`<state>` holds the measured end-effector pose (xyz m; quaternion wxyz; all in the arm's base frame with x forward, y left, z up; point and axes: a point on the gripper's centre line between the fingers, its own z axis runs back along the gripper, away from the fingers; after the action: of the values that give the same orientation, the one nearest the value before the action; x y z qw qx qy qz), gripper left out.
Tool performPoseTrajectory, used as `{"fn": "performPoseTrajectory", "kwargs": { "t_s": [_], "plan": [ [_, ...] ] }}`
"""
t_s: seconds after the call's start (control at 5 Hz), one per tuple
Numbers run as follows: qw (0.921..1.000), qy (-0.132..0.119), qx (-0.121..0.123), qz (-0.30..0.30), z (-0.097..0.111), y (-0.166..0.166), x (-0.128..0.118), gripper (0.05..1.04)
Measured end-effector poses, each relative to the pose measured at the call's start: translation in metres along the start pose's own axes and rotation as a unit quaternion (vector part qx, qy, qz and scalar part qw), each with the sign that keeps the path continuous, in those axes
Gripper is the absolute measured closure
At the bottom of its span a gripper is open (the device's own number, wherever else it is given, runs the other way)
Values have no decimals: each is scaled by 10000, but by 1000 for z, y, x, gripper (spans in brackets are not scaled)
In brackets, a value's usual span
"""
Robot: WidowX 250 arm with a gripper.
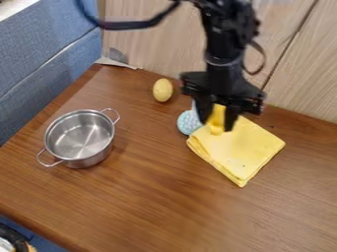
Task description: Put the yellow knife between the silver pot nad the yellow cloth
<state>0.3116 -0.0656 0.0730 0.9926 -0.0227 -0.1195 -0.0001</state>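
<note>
So the yellow knife [217, 116] is up in the black gripper [218, 126], sitting right between the two fingers, which look pinched in on it from both sides. It hangs pointing down, with its lower end over the back corner of the folded yellow cloth [245, 149]. Honestly can't tell if that end touches the cloth or sits just above it, since yellow on yellow blends together there. The fingers cover the knife's sides and the gripper body hides whatever is higher up, so only a stubby yellow piece shows and I can't make out which part is blade and which is handle. Just beside the cloth's back left corner there's a light blue bumpy thing [188, 122] with a pale stem going up behind the gripper, so its top is hidden and I couldn't say what it is. A bit farther back and left is a yellow egg-shaped thing [162, 90], near the wood-panel wall [154, 44]. The silver pot [80, 136] is well apart from the knife, over on the left of the wooden table [154, 197], upright, two loop handles, bare metal bottom visible. The arm [222, 34] gets cut off at the top edge, and a dark object [12, 236] is cropped by the bottom left corner.
</note>
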Motion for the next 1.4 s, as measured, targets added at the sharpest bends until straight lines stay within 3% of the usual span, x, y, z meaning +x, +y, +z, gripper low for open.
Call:
{"fn": "performPoseTrajectory", "kwargs": {
  "t_s": [0.4, 1.0, 1.2, 1.4],
  "plan": [
    [9952, 264, 154, 926, -11, 63, -37, 621],
    [9895, 849, 354, 1115, -64, 82, -61, 621],
    [9893, 827, 330, 1154, -65, 83, -59, 546],
    [9866, 830, 407, 1342, -68, 84, -66, 237]
  ]
}}
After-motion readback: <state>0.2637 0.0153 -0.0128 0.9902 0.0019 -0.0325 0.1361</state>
